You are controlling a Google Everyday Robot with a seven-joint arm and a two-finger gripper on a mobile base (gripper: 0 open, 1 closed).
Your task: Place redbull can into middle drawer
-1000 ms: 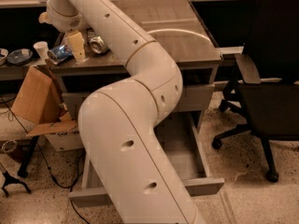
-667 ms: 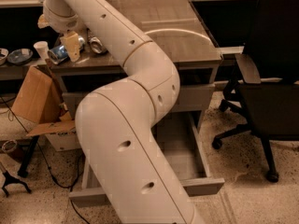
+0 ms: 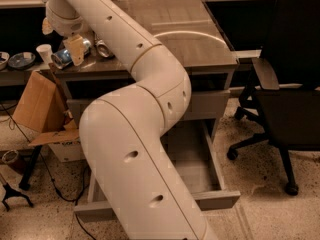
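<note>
Robot arm (image 3: 145,134): thick white links rise from in front of the worktop (image 3: 200,39), bend over its front edge and reach back to its left end.
Worktop: brown, wide, with a pale curved streak of reflected light on its right half.
Office chair (image 3: 290,74): black, just right of the worktop.
Middle drawer (image 3: 215,200): pulled fully out below the worktop's front, grey tray open to view, much of it hidden behind the arm. Closed grey drawer front (image 3: 210,104) sits between it and the worktop.
Cardboard box (image 3: 35,104): flaps open, below the worktop's left end.
Gripper (image 3: 72,51): over the worktop's left end, jaws open at the redbull can (image 3: 61,58), a cream finger (image 3: 76,49) across its right part. The can lies tilted near the worktop's left edge, well apart from the drawer.
Second can (image 3: 104,49): on its side on the worktop, just right of the gripper.
Paper cup (image 3: 44,51): white, just beyond the worktop's left end.
</note>
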